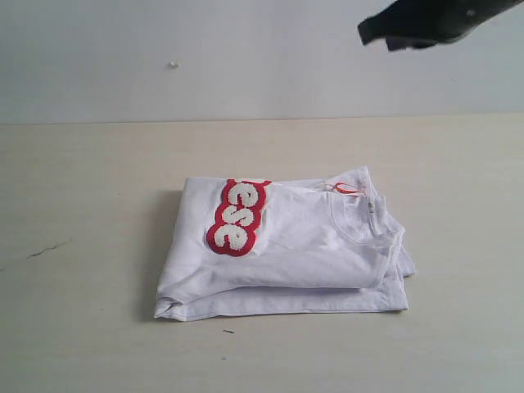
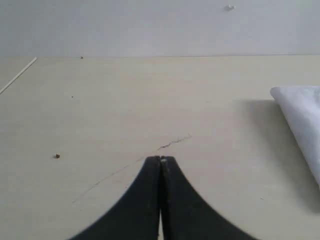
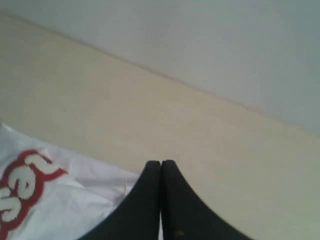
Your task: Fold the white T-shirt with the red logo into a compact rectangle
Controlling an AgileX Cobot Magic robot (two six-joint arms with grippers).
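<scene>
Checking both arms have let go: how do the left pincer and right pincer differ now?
The left pincer faces bare table, with only an edge of the white T-shirt in sight; the right pincer has the shirt and its red logo at the lower left of its view. The right pincer's arm shows raised at the exterior view's top; the left pincer is outside that view. Both are shut and hold nothing.
</scene>
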